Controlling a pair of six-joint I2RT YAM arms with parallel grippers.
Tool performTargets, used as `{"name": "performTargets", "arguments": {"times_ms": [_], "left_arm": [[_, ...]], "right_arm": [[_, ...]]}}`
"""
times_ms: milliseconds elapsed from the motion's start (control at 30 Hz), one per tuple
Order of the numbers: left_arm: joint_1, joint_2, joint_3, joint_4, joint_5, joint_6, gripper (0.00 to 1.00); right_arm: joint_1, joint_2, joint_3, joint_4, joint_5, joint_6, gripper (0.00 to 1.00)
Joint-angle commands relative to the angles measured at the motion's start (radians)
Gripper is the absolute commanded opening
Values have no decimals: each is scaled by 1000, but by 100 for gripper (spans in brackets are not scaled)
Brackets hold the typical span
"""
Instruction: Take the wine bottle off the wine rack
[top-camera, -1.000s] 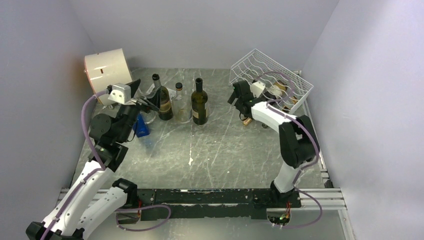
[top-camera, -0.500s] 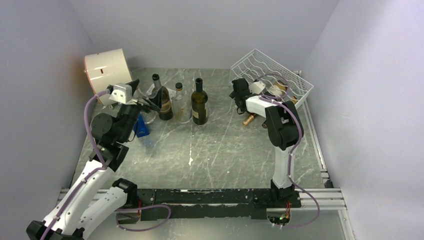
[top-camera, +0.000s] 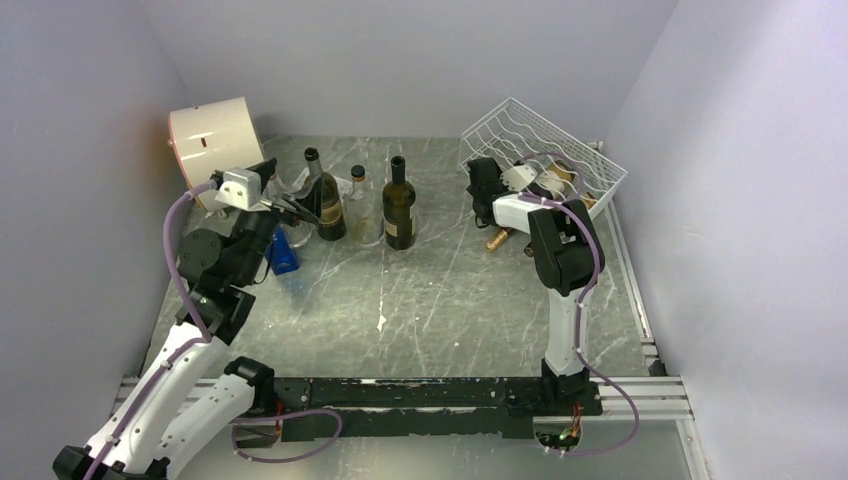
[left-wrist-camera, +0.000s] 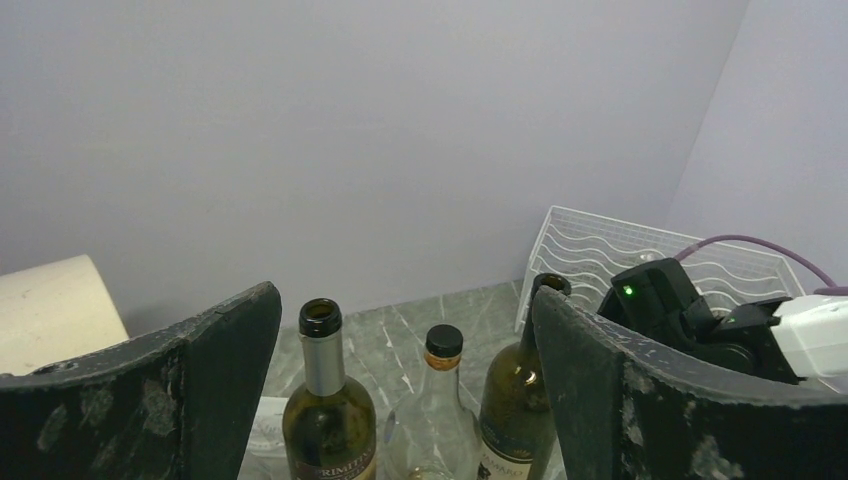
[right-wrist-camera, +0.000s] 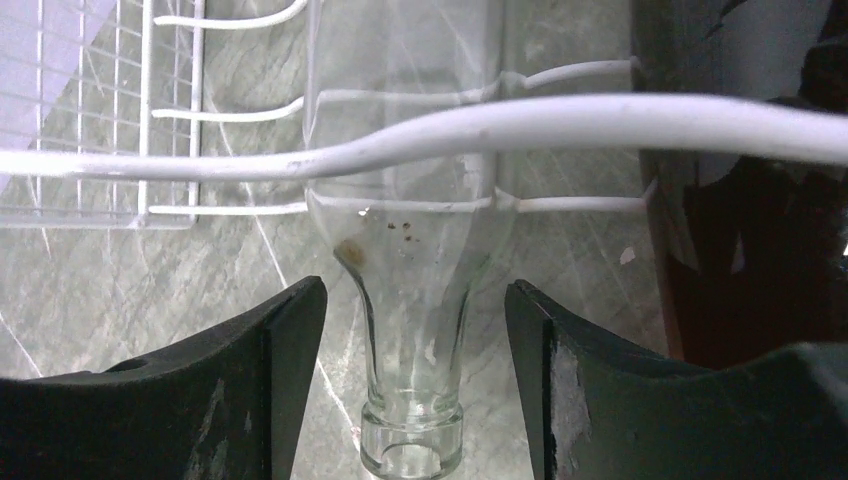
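The white wire wine rack (top-camera: 545, 145) stands tilted at the back right. A clear glass wine bottle (right-wrist-camera: 410, 230) lies in one of its cradles under a rack wire (right-wrist-camera: 560, 120), neck toward me. My right gripper (top-camera: 480, 183) is at the rack's front edge. In the right wrist view this gripper (right-wrist-camera: 412, 292) is open, one finger on each side of the bottle's neck, with a gap on both sides. My left gripper (top-camera: 288, 198) hangs open at the back left, and in its own view (left-wrist-camera: 405, 295) nothing is between the fingers.
A green bottle (top-camera: 326, 205), a small clear capped bottle (top-camera: 358, 185) and a dark bottle (top-camera: 400, 205) stand upright mid-table. A dark bottle (right-wrist-camera: 740, 270) lies in the rack beside the clear one; a gold-topped neck (top-camera: 498, 239) pokes out below. A cream drum (top-camera: 212, 140) sits far left.
My right arm has pushed forward to the rack and its fingers have narrowed around the clear bottle's neck. The left gripper has opened a little wider and otherwise stayed put.
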Motion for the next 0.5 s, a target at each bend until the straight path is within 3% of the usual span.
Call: {"name": "performTargets", "arguments": {"times_ms": [0,267,467], "left_arm": [[40,-4,11,31,34,3,99],[50,0,8,36,44,4,100],[50,15,10,34,68,-9,99]], "right_arm": [[-10,20,5,26,51,46,69],[-11,28,20,39,-46,61,38],[4,-26,-33,75,-68,65,28]]}}
